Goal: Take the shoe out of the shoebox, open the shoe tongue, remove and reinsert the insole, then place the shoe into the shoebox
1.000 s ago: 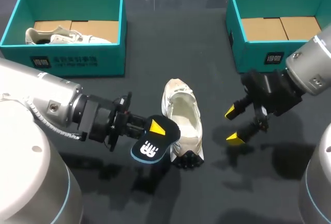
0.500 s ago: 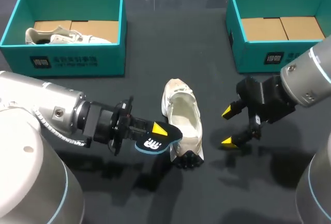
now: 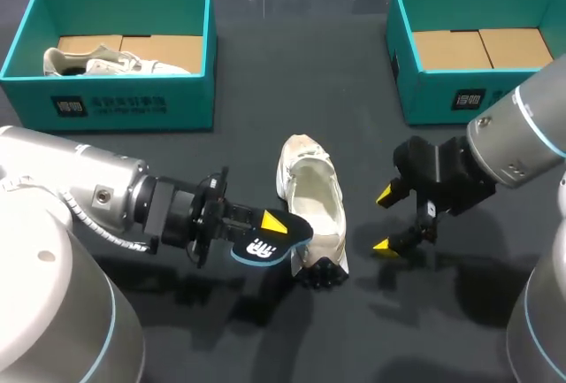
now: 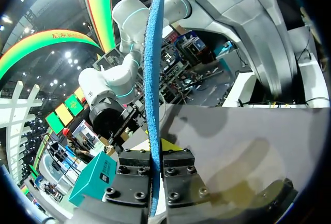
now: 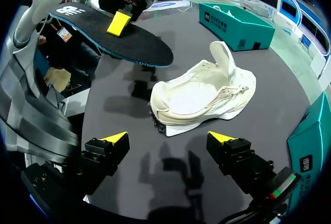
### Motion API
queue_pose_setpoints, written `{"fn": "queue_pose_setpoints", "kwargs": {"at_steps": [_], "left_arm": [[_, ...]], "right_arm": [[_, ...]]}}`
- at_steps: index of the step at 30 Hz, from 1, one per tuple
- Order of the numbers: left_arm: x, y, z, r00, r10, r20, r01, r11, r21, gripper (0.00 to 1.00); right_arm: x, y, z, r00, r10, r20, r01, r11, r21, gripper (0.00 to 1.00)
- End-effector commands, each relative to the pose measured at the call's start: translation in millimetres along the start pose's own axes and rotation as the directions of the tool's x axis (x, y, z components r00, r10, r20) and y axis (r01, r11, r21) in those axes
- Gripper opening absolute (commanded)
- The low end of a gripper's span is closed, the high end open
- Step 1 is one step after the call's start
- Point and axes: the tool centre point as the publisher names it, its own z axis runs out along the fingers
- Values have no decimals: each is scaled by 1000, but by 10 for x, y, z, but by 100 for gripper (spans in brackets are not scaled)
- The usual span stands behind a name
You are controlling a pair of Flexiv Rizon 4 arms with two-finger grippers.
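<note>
Insole (image 3: 263, 246) out, clamped in our left end effector (image 3: 268, 229) just beside shoe (image 3: 314, 202); right end effector (image 3: 385, 221) wide, near shoe. Reinsertion step, we judge: next, align insole over the opening.

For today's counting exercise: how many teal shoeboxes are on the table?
2: the left shoebox far back on the robot's left side, the right shoebox far back on its right. None seems hidden.
</note>
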Motion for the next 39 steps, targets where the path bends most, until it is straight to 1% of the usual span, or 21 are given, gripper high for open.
{"fn": "queue_pose_setpoints", "kwargs": {"at_steps": [1, 2, 3, 7, 9, 13, 15, 17, 21, 25, 29, 39], "left_arm": [[38, 27, 75, 1000, 16, 3, -16, 1000, -23, 0], [45, 34, 88, 1000, 15, 3, -15, 1000, -9, 0], [57, 46, 107, 1000, 20, 4, -20, 1000, -15, 0], [88, 60, 121, 999, 26, 21, -26, 1000, -4, 0], [98, 62, 125, 999, 24, 28, -24, 1000, 0, 0], [111, 75, 134, 999, 23, 40, -22, 1000, -7, 0], [130, 76, 154, 999, 28, 41, -27, 1000, -14, 0], [141, 79, 162, 998, 38, 43, -37, 999, -32, 0], [137, 101, 154, 998, 36, 55, -35, 999, -29, 0], [127, 108, 136, 997, 33, 65, -31, 999, -32, 0], [106, 109, 130, 997, 35, 74, -32, 999, -35, 0], [74, 112, 141, 996, 44, 81, -41, 999, -34, 0]], "right_arm": [[-61, 127, 75, 998, -51, -33, 54, 994, 95, 100], [-81, 146, 86, 997, -75, -35, 78, 992, 103, 100], [-103, 162, 95, 995, -91, -35, 94, 989, 111, 100], [-154, 207, 151, 991, -128, -42, 134, 974, 181, 100], [-187, 191, 184, 988, -151, -43, 156, 969, 190, 100], [-272, 151, 257, 987, -152, -59, 161, 968, 195, 100], [-302, 155, 299, 986, -149, -70, 161, 963, 215, 100], [-332, 164, 332, 985, -156, -70, 168, 963, 211, 100], [-387, 136, 367, 987, -152, -58, 161, 965, 208, 100], [-397, 131, 382, 987, -160, -33, 164, 966, 202, 100], [-378, 111, 405, 986, -165, 0, 162, 968, 191, 100], [-328, 112, 432, 990, -141, 12, 136, 973, 188, 100]]}}
